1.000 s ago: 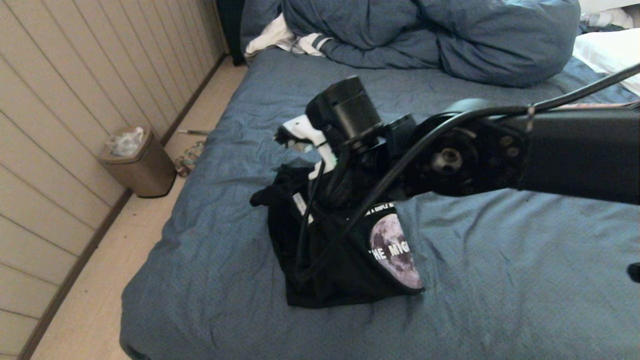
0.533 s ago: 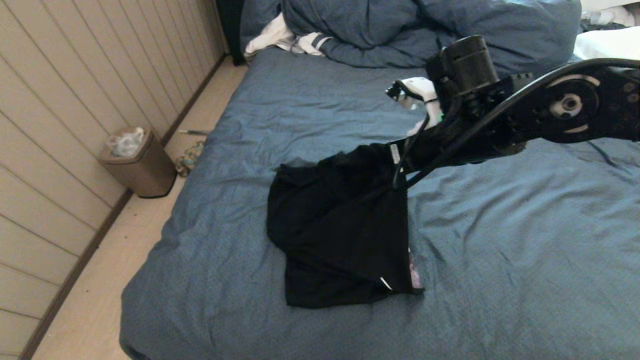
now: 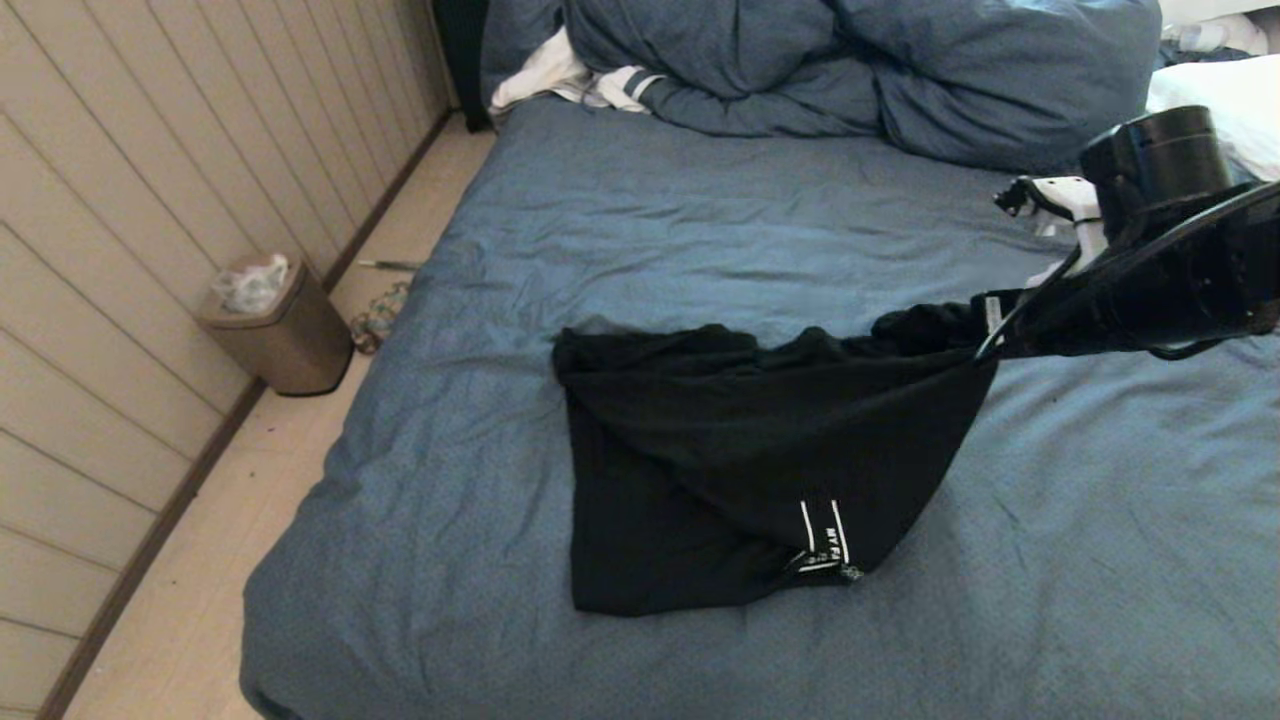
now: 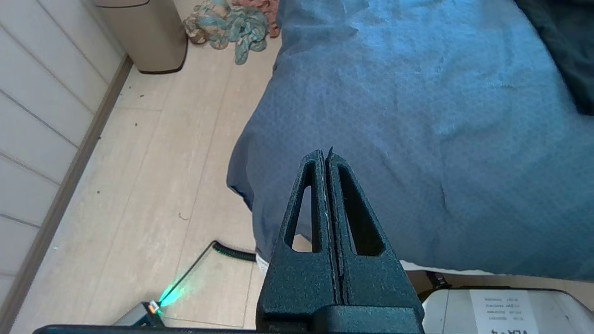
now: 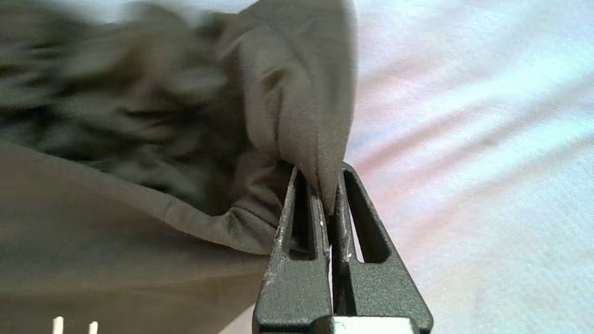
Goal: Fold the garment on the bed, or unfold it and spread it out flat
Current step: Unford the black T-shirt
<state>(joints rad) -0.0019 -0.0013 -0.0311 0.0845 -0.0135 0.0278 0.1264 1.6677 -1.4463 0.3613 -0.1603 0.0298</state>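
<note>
The garment (image 3: 720,450), a black T-shirt, lies partly spread on the bed (image 3: 700,220). One edge is stretched up and to the right, off the sheet. My right gripper (image 3: 1000,322) is shut on that raised edge at the right side of the head view. The right wrist view shows the right gripper (image 5: 327,185) pinching a fold of the garment (image 5: 297,93) between its fingers. A small white-lettered band (image 3: 825,535) shows near the shirt's front corner. The moon print is hidden. My left gripper (image 4: 325,155) is shut and empty, parked over the bed's near left corner.
A bulky blue duvet (image 3: 850,70) and a white stripe-cuffed cloth (image 3: 560,75) lie at the head of the bed, with a white pillow (image 3: 1215,100) at far right. A bin (image 3: 275,325) stands on the floor by the panelled wall. A coiled cable (image 4: 232,250) lies on the floor.
My right arm has swung far to the right with the garment's edge in its grip. This dragged the top layer open across the bed and covered the moon print. The left gripper is still.
</note>
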